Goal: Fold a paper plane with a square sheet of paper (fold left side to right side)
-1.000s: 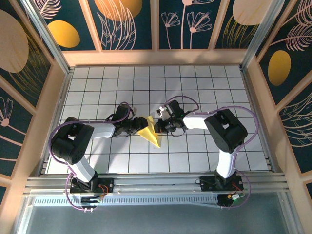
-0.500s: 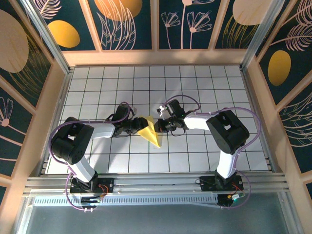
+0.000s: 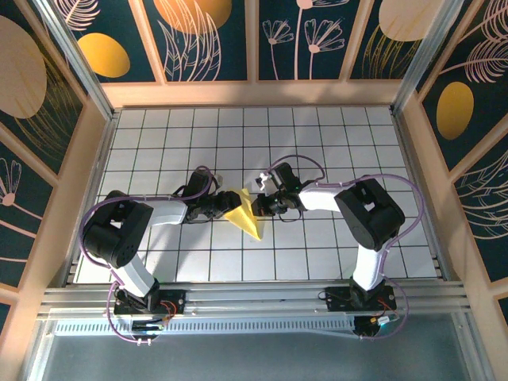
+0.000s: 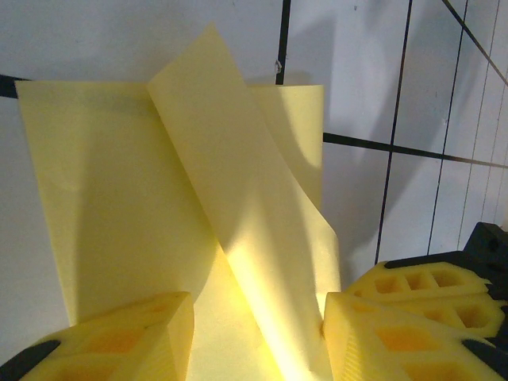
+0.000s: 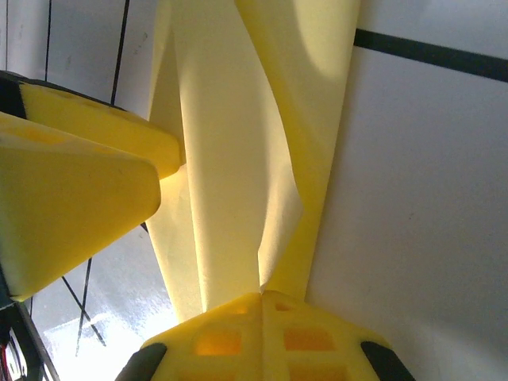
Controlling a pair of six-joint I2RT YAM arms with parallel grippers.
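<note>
The yellow sheet of paper lies mid-table, folded into a pointed wedge with its tip toward the near side. My left gripper reaches it from the left and my right gripper from the right. In the left wrist view a raised flap of the paper stands between the left gripper jaws, which are apart; the right-hand finger touches the flap's edge. In the right wrist view the right gripper is shut, with a fold of the paper running into the seam between its fingertips.
The white gridded table is ringed by a wooden rim and painted wall panels. A metal rail carries both arm bases at the near edge. The left gripper's yellow finger sits close beside the paper in the right wrist view.
</note>
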